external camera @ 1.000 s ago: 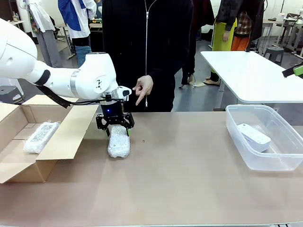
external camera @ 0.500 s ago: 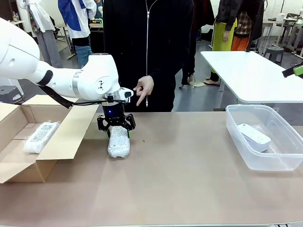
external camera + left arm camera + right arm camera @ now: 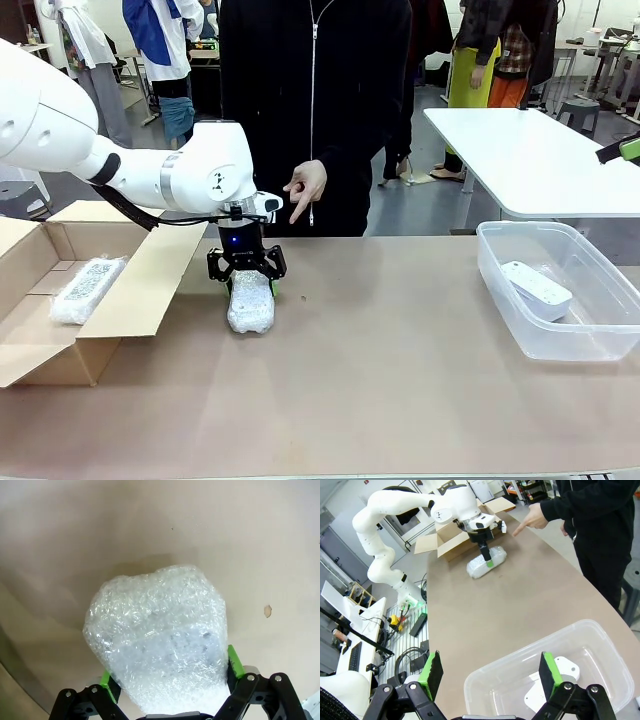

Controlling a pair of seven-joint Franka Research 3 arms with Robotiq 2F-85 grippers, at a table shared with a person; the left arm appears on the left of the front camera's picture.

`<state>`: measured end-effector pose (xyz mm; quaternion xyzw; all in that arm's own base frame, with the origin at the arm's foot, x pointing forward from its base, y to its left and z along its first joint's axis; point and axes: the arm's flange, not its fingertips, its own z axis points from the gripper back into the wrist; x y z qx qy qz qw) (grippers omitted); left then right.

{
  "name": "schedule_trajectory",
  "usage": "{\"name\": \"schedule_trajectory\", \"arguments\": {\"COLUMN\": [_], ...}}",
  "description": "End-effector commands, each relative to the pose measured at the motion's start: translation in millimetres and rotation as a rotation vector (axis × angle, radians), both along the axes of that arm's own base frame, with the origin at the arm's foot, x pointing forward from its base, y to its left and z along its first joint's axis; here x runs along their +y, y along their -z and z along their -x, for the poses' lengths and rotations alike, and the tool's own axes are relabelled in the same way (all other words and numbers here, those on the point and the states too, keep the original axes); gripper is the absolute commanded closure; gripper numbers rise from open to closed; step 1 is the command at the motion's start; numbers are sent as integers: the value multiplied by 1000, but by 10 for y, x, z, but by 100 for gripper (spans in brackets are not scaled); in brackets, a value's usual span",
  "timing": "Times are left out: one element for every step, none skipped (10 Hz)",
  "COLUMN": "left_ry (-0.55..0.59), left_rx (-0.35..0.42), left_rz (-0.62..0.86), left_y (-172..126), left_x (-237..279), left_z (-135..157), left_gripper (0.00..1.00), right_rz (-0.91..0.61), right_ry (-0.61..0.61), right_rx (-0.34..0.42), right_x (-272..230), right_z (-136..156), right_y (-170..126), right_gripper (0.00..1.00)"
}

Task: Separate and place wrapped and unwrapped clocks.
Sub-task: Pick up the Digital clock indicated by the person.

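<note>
Left arm's elbow slid a little right, left gripper wide open around lumpy bubble-wrapped clock lying on brown table, right gripper open above clear plastic tub

One bubble-wrapped clock lies flat on the table left of centre, an oblong whitish, crinkly bundle with its long axis running away from the robot; its far end sits between the left gripper's spread fingers. A second wrapped clock lies inside the open cardboard box at the table's left, angled on the box floor. The bare clock, smooth white plastic with rounded corners, lies tilted in the clear plastic bin at the right.
</note>
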<state>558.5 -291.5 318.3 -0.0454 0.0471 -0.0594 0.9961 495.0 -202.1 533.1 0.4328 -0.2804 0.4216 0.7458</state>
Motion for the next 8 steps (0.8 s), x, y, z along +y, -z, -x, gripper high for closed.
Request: {"name": "schedule_trajectory", "arguments": {"left_ry": [-16,1,1,1,1,1,1,1], "left_rx": [-8,-21,3,3,3,3,3,3], "left_rz": [-48,-49,-1,-1,-1,-1,-1,-1], "left_y": [-6,-6,0,0,0,0,0,0], "left_x": [-31,-43,-4,-4,-4,-4,-4,-4], "left_z": [-72,-68,-7,-7,-7,-7,-7,-7], "left_gripper": [0,0,0,0,0,0,0,0], "right_rz": [-7,-7,-7,-7,-7,-7,-7,-7], "right_ry": [-4,-4,-4,-4,-4,-4,-4,-4], "right_rx": [3,3,3,3,3,3,3,3], "right_x": [5,5,5,5,5,5,5,5], "right_z": [-5,-5,-5,-5,-5,-5,-5,-5], "right_y": [-1,-1,-1,-1,-1,-1,-1,-1], "right_gripper": [0,0,0,0,0,0,0,0]}}
